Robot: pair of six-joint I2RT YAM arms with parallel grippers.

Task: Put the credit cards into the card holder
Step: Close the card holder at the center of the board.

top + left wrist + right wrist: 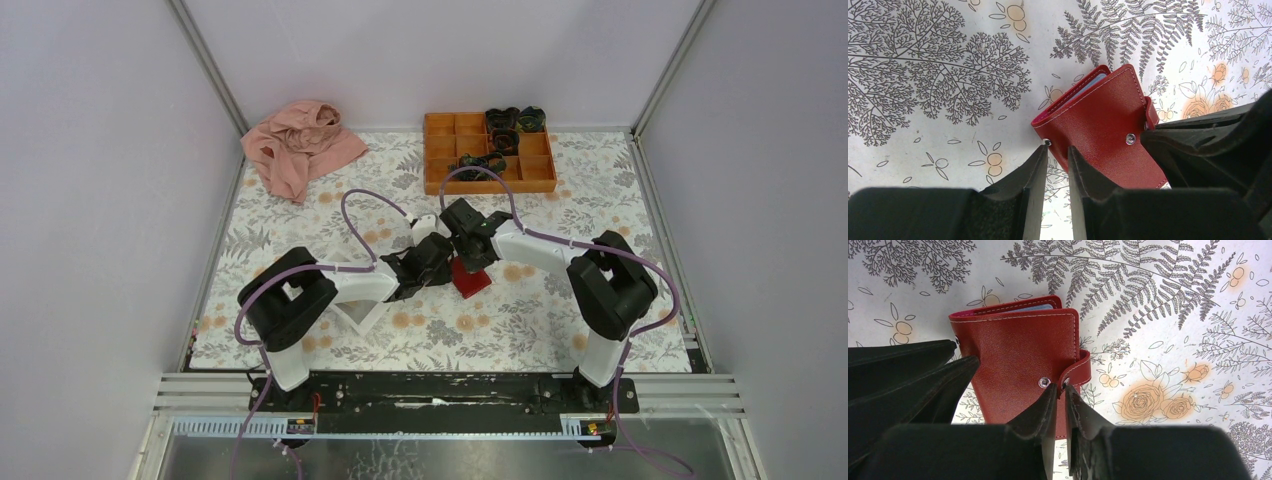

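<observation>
Card holder (1023, 350) lies folded shut at mid-table, flat on the tablecloth (1168, 300), between the two gripper heads. Material: dark-red smooth leather-like skin with pale stitching along the edges and rounded corners. A pale blue sliver (1040, 307) shows at the far open edge, under a pink-red lining lip. A strap tab (1082, 367) loops round the right-hand edge onto the front face. A small round metal snap stud (1044, 382) sits on that face just beside the tab's end.

Right gripper (1060, 387): matte black wedge fingers, drawn to a narrow slit. The tab's free end runs into the slit at the tips and looks pinched there.

Left gripper (1058, 152): same black wedge fingers, also narrow, tips at the holder's near-left edge beside a small metal rivet (1047, 142). One finger overlaps the red cover. Printed cloth shows through the slit; cannot tell whether any of the cover is caught.

Tablecloth: white, printed with grey ferns and branching trees plus pale orange roses.

Top view: a white rectangular tray (362, 318) lies partly under the left arm. An orange compartment box (445, 165) stands at the far edge with dark coiled items (505, 125) in several cells. A crumpled pink cloth (300, 148) lies at the far left corner, well apart.
</observation>
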